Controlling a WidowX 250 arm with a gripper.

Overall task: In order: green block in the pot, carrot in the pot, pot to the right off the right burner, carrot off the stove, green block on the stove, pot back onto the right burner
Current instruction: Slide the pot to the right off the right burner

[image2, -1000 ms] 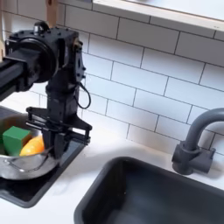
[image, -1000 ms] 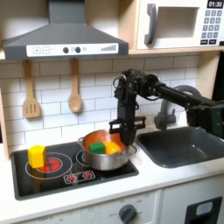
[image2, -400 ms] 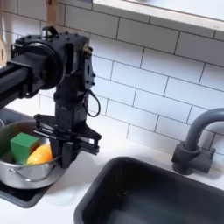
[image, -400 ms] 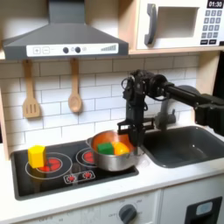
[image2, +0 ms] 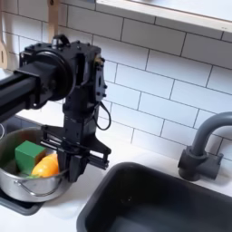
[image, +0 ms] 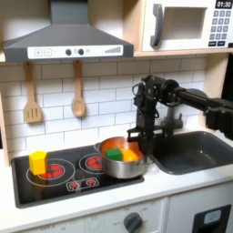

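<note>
Now the shiny round stainless-steel pot (image: 121, 160) (image2: 27, 172) sits at the right edge of the glossy black stove (image: 64, 177), toward the dark grey sink (image: 187, 150) (image2: 154, 204). Inside lie the small bright green block (image2: 27, 156) and the stubby orange carrot (image2: 45, 167) — touching. The hand (image: 139, 138) (image2: 69, 154) hangs at the pot's rim (whether it grips, I cannot tell). A yellow block (image: 37, 162) stands near the stove's left edge.

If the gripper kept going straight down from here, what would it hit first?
Most likely the pot: the gripper points down at its rim on the first exterior view's right, seemingly already touching it. Whether contact is actual is unclear.
</note>
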